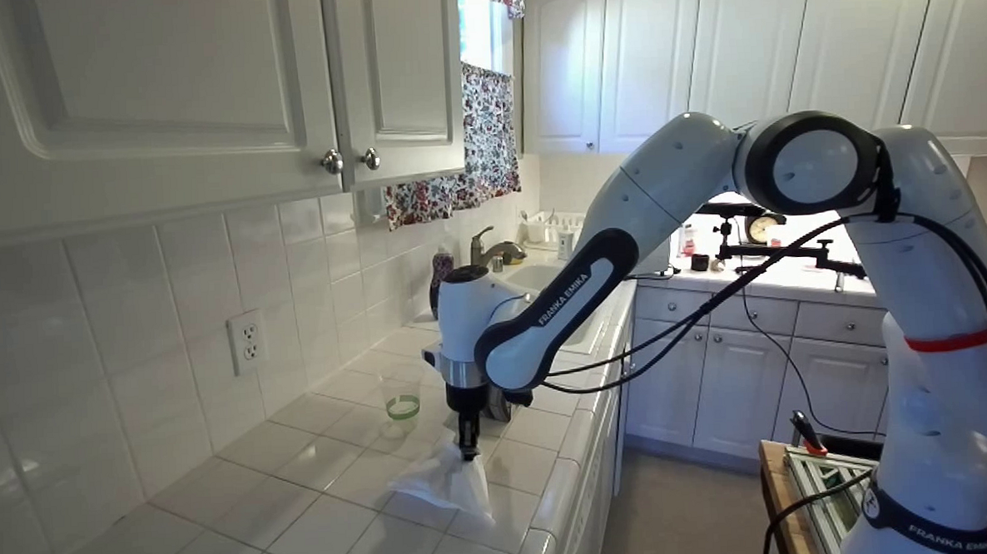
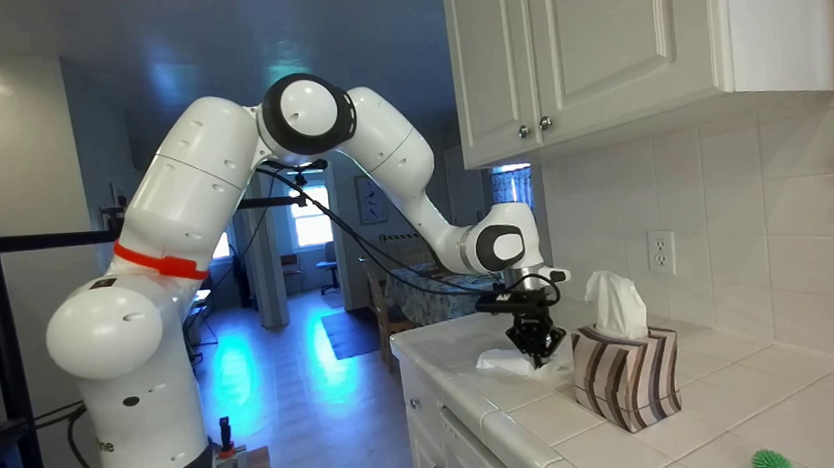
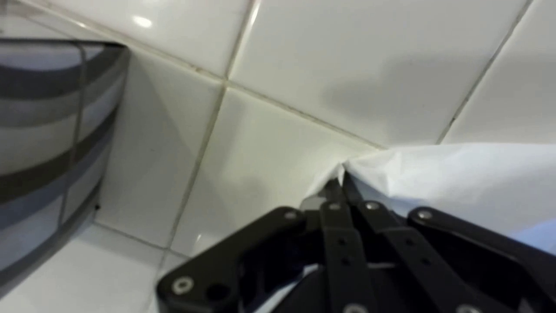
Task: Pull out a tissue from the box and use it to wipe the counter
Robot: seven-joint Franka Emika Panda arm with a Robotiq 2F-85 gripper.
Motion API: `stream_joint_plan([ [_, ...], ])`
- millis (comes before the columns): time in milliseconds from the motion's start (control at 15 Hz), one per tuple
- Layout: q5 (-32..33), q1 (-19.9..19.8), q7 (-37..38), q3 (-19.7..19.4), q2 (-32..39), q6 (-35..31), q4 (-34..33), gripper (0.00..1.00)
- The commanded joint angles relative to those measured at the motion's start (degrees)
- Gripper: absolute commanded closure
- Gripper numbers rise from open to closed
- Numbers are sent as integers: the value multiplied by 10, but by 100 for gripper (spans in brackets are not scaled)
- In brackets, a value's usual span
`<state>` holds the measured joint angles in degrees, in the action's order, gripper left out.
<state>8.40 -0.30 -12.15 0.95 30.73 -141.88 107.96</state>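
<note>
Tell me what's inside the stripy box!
A white tissue sticks up out of the box. Its striped sides hide the rest, so I can't see whether more are inside.

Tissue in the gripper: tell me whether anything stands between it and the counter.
Nothing visible does: the tissue, pinched in the gripper, already drapes onto the counter. The striped box stands off to one side, not between.
</note>
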Motion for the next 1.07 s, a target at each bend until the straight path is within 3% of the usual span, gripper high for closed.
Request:
stream_joint_plan([
  [0, 1, 0, 0, 1, 0, 1, -1, 99],
  [667, 1, 0, 0, 1, 0, 1, -1, 100],
  [800, -1, -3, -6, 3, -6, -7, 5, 73],
  [1000, -6, -7, -7, 5, -19, -22, 17, 52],
])
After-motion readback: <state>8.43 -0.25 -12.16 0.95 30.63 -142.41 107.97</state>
